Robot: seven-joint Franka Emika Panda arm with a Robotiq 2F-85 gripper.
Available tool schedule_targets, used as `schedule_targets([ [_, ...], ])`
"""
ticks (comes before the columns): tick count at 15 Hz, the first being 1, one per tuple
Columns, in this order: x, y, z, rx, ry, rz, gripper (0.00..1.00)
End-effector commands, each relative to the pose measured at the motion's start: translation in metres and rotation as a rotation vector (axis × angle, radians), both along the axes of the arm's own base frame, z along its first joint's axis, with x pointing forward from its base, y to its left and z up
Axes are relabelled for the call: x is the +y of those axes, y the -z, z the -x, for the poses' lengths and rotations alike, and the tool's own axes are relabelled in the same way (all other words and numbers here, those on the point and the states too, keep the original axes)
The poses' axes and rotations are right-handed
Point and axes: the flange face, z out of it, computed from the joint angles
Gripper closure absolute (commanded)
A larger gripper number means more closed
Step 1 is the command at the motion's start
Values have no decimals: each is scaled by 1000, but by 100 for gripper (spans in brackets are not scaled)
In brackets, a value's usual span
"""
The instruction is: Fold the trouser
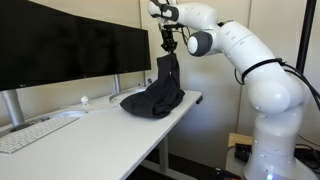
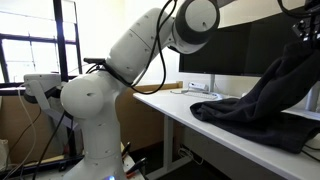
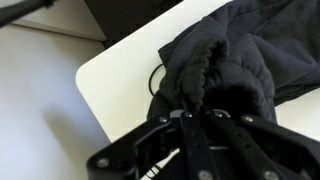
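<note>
Trouser [image 1: 152,98] at centre frame: soft, light, limp, sagging from our gripper [image 1: 169,51] — fingers pinched on a bunched fold. We'd judge a hem edge folds cleaner.

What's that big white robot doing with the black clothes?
The white robot arm is working on folding a long, soft black fabric trouser. Its gripper pinches one end of the cloth and holds it up above the white desk. The wrist view shows fabric bunched between the fingers. The rest lies in a wrinkled heap near the desk's corner, by the flat black monitors. The fold is not yet done.
</note>
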Motion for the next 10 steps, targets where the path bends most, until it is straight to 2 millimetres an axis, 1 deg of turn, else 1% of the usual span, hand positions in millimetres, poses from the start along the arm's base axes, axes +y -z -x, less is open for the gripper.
schedule_targets([
  [1,-9,10,4,56,-28,2,98],
  [5,-22,23,3,80,-31,21,98],
  [10,-35,26,-14,13,-62,115,98],
])
